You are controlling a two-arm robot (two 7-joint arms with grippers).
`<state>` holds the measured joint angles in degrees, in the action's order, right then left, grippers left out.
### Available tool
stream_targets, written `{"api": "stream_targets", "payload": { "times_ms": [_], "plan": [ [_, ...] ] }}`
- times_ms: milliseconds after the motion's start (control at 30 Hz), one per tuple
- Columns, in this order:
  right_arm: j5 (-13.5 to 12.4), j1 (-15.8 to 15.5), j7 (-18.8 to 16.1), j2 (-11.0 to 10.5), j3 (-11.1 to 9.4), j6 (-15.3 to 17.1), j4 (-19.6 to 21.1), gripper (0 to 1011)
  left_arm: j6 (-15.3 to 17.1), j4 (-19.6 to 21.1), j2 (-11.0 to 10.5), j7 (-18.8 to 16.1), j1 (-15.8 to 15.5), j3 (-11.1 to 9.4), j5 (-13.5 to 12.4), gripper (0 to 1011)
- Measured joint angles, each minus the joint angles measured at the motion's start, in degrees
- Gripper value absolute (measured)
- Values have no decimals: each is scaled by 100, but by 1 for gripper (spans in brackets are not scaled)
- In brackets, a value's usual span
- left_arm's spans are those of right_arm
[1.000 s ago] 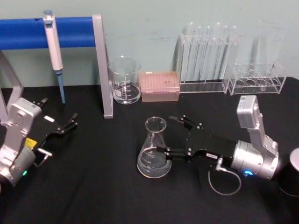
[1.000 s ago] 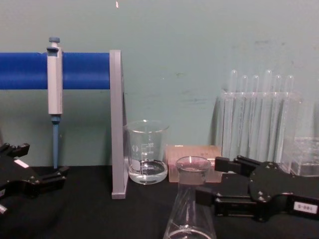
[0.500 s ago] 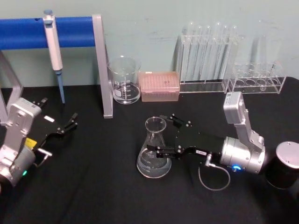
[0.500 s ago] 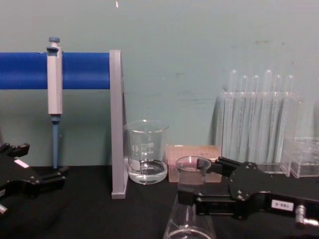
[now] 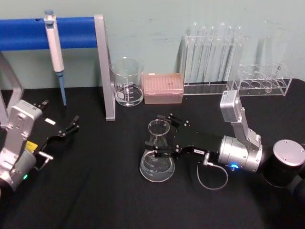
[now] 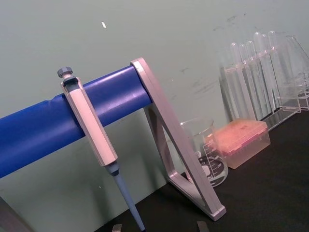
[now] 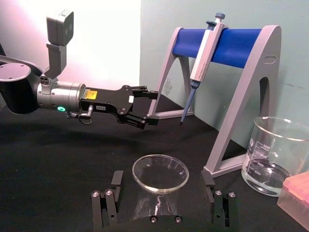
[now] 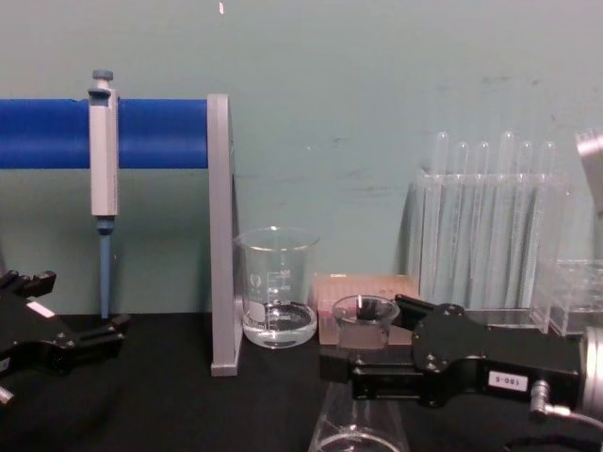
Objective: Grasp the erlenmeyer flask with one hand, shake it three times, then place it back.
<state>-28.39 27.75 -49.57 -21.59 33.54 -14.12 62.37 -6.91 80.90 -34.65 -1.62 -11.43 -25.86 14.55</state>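
Note:
The erlenmeyer flask (image 5: 157, 160) stands upright on the black table, clear glass with a little liquid in its base. My right gripper (image 5: 162, 135) reaches in from the right, open, one finger on each side of the flask's neck. In the right wrist view the flask rim (image 7: 160, 172) sits between the two fingers (image 7: 116, 179), with a gap on both sides. The chest view shows the right gripper (image 8: 375, 341) level with the neck of the flask (image 8: 365, 313). My left gripper (image 5: 67, 128) rests open at the table's left, far from the flask.
A glass beaker (image 5: 127, 88) with some liquid, a pink tip box (image 5: 163, 88) and two clear test tube racks (image 5: 209, 59) line the back. A pipette (image 5: 55, 45) hangs on the blue-barred stand (image 5: 105, 67) at the back left.
My right gripper has slid left along the table until its open fingers straddle the flask's neck. The flask and the left arm have stayed still.

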Motion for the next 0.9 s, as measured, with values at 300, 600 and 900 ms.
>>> {"api": "stream_targets", "payload": {
  "times_ms": [300, 600, 900],
  "plan": [
    [0, 44, -7, 16, 7, 18, -53, 1003, 0, 0, 0, 0, 0, 0, 0, 1001],
    [3, 44, -7, 15, 5, 22, -49, 1003, 0, 0, 0, 0, 0, 0, 0, 1001],
    [3, 42, -5, 14, 2, 22, -44, 1003, 0, 0, 0, 0, 0, 0, 0, 1001]
  ]
}}
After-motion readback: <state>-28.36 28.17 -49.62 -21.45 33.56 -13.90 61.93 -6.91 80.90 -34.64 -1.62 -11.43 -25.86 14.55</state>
